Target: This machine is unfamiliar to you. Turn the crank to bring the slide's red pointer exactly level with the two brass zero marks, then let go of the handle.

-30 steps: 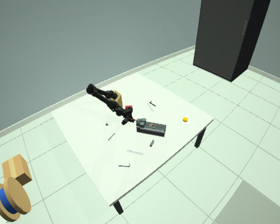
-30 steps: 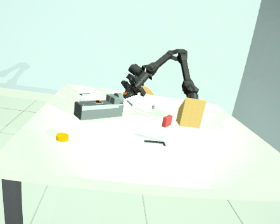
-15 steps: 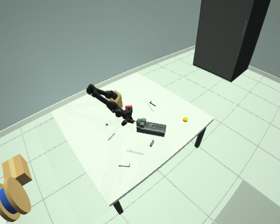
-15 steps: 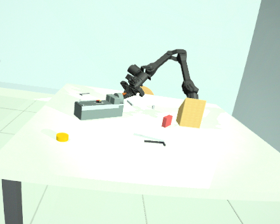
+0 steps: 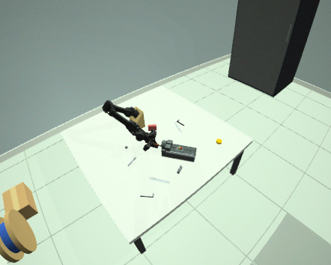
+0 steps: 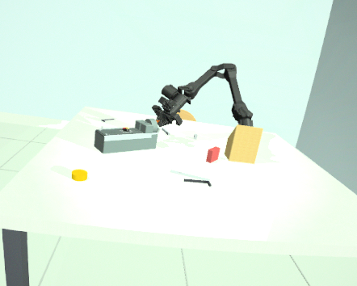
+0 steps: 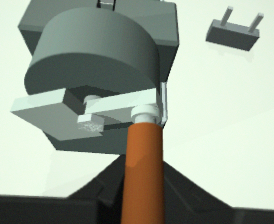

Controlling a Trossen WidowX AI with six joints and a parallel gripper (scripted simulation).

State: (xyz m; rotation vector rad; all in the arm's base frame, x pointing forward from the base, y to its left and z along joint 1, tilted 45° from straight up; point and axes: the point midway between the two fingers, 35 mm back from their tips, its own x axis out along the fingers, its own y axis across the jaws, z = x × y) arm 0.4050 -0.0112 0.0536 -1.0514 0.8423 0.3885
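Observation:
The grey machine [image 5: 178,153] [image 6: 127,144] stands on the table; its round housing [image 7: 95,45] faces the arm. The pale crank arm [image 7: 123,104] reaches from the hub to the right in the wrist view, with a slight tilt. The orange handle [image 7: 144,175] sticks out from its end toward the camera. My gripper [image 5: 156,145] [image 6: 159,121] [image 7: 138,163] is shut on this handle. A small red and yellow spot [image 5: 180,148] [image 6: 126,129] shows on the machine's top. The pointer and the brass marks are too small there to compare, and the wrist view does not show them.
A cardboard-coloured block [image 5: 138,117] [image 6: 244,144] and a red block [image 5: 152,127] [image 6: 213,154] stand near the arm. A grey two-pin part [image 5: 180,169] [image 7: 232,35] lies beside the machine. A yellow disc [image 5: 219,141] [image 6: 79,175] and a black hex key [image 5: 180,123] [image 6: 197,181] lie farther off.

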